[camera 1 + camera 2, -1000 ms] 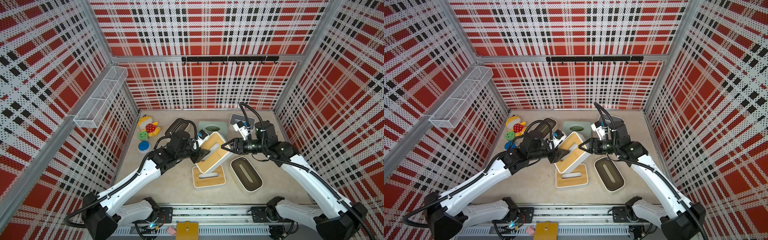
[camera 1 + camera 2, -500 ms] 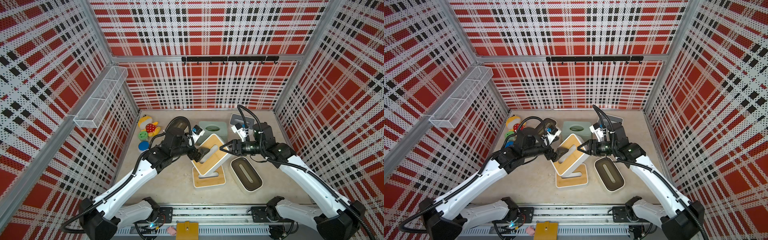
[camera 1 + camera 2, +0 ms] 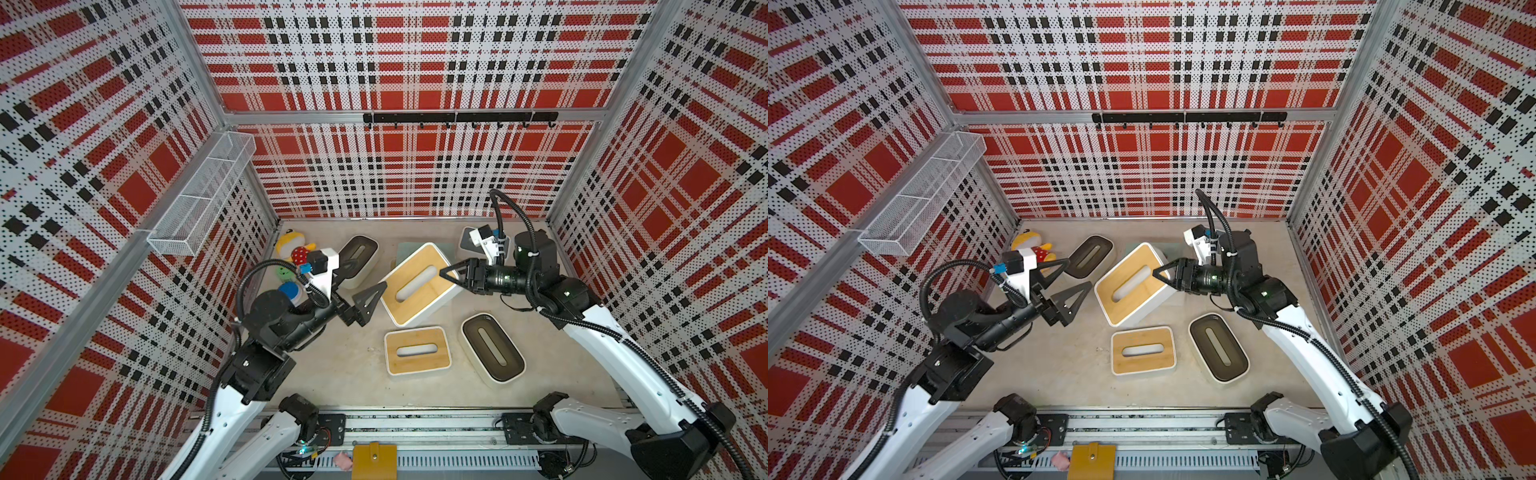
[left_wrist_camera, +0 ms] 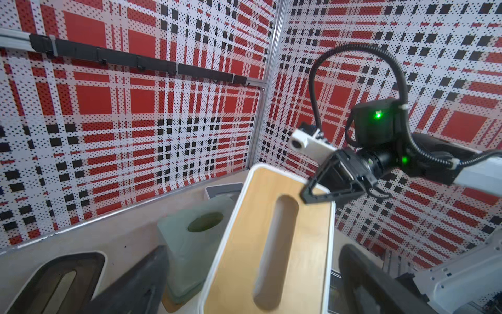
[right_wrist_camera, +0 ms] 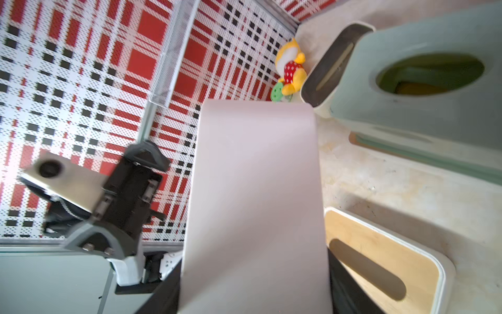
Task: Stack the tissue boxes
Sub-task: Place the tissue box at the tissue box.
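Nearest, a small white box with a tan wood lid [image 3: 417,350] and a white rounded box with a dark olive lid [image 3: 492,353] lie flat side by side on the tabletop [image 3: 332,365], probably waiting to be stacked. Just beyond, the right gripper [image 3: 446,272] pinches one end of a larger white tissue box with a tan wood lid and long oval slot [image 3: 415,286], one finger on the lid. The box hangs tilted, which this one-ended hold likely explains. The left gripper [image 3: 1079,273] stands spread wide just beside the other end, touching nothing. Farther back sit a mint-green squarish box [image 4: 190,252], a second dark-lidded box [image 3: 358,259] and a grey-lidded one [image 3: 464,243].
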Available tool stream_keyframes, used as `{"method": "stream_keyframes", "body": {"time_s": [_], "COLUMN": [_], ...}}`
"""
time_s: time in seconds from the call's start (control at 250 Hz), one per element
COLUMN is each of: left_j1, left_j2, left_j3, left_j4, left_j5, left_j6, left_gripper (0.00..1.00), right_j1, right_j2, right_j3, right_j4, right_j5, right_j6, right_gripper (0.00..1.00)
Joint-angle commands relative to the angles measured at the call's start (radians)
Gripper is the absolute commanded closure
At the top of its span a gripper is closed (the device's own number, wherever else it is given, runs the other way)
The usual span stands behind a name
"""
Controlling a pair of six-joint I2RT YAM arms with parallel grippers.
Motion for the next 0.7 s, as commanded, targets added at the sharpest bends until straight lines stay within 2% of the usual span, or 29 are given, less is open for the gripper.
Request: {"method": "stream_keyframes", "body": {"time_s": [0.0,0.132,0.264,0.512,0.696], "left_j1": [0.006,0.01,0.029,0.111,0.115], "left_j2": [-0.086,-0.149,-0.137,-0.068,-0.023], "left_j3": [-0.148,-0.258,-0.271,-0.275,-0.281], "left_j4": [0.152,0.195,0.207,0.233,0.259], "left_j5": [-0.003,-0.021,0.018,0.094,0.148], "left_j6": [-0.08,-0.065,-0.07,-0.142,-0.184], "left_gripper": [0.01,0.01,0.01,0.0,0.01], "right_j1": [-0.031,-0.117,-0.2,-0.265,-0.267], "right_j2": [0.021,0.052,0.085,0.124,0.16], "right_j3": [0.09,0.094,0.081,-0.044,-0.107], "right_j4": [0.166,0.27,0.35,0.513,0.603], "right_j5": [0.045,0.033,0.007,-0.008,0.002], "right_j6": [0.073,0.173,0.246,0.376,0.421], "right_gripper": [0.78,0.79,0.78,0.79,0.79]}}
